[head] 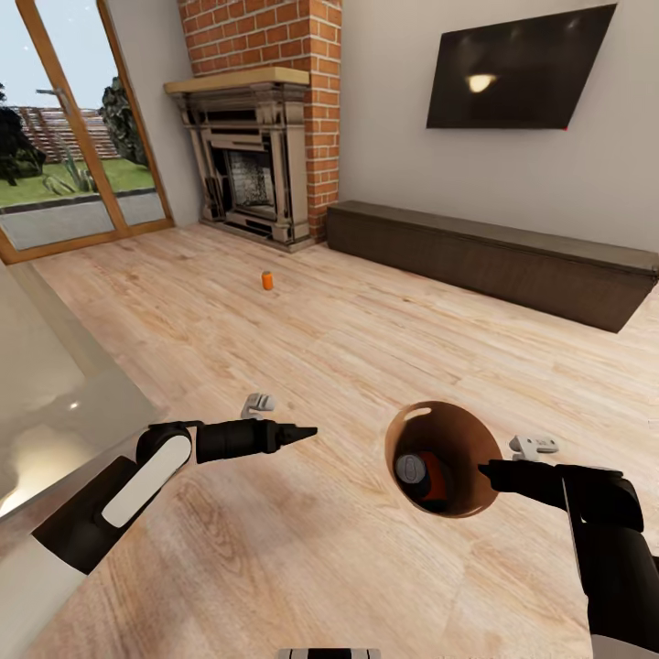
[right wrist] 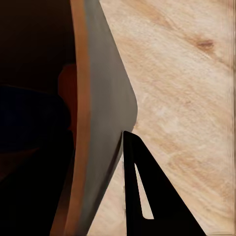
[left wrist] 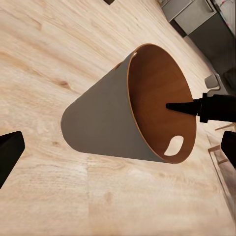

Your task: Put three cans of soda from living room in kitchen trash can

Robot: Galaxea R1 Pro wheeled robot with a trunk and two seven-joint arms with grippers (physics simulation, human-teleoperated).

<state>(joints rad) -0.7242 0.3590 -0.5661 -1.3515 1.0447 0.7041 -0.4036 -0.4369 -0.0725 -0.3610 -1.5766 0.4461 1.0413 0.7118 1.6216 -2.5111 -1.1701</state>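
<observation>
The grey trash can [head: 462, 430] hangs above the wood floor, its copper inside facing me. My right gripper [head: 485, 471] is shut on its rim, one finger inside and one finger [right wrist: 140, 196] outside the wall [right wrist: 105, 88]. Inside lie a dark blue soda can [head: 414, 469] with a silver top and an orange can [head: 439, 478]. A second orange can [head: 266, 280] stands on the floor far ahead, near the fireplace. My left gripper [head: 307, 430] is open and holds nothing, left of the bin [left wrist: 103, 123], and both of its fingertips [left wrist: 10, 152] show at the edges of the left wrist view.
A red-brick fireplace [head: 252, 165] stands at the back, a long dark bench [head: 494, 256] runs under the wall TV [head: 517, 73], and glass doors [head: 73, 137] are at the left. A pale glossy surface [head: 55, 403] sits close at my left.
</observation>
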